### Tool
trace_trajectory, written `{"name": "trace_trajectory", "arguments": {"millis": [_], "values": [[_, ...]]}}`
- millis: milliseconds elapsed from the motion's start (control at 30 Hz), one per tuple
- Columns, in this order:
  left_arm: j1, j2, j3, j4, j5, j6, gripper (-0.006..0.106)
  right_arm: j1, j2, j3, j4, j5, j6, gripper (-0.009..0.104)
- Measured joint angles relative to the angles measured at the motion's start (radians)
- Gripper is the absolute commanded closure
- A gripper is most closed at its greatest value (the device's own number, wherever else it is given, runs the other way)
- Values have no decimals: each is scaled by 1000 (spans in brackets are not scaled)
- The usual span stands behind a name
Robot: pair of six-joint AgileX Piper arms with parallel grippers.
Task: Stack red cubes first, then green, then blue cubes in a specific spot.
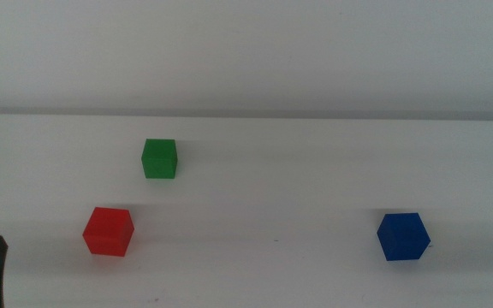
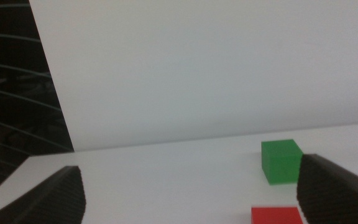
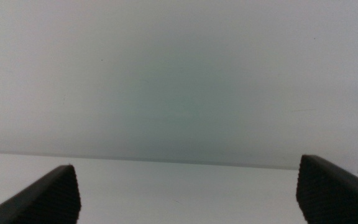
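Three cubes lie apart on the white table (image 1: 315, 171), none stacked; so the task is not yet begun, by my reading. Left gripper (image 2: 191, 193) moves well above the table at the near left edge, jaws wide and empty, aimed between red and green, likely because red goes first; right gripper (image 3: 188, 196) out of the middle view, jaws wide, empty, facing bare table. Red (image 1: 108, 231) near left; green (image 1: 159, 158) just behind it; blue (image 1: 403, 236) well off right.
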Motion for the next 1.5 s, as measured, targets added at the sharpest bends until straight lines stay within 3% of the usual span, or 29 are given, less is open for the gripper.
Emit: {"name": "trace_trajectory", "arguments": {"millis": [100,267,567,933,1500], "values": [[0,107,-108,0,106,0,10,0,0,0,0,0,0,2],[0,444,-471,-12,464,0,10,0,0,0,0,0,0,2],[-8,993,-881,-129,939,46,10,0,0,0,0,0,0,2],[-200,1399,-1081,-37,1016,-79,10,0,0,0,0,0,0,2],[-246,1632,-1124,-125,960,-124,10,0,0,0,0,0,0,2]]}}
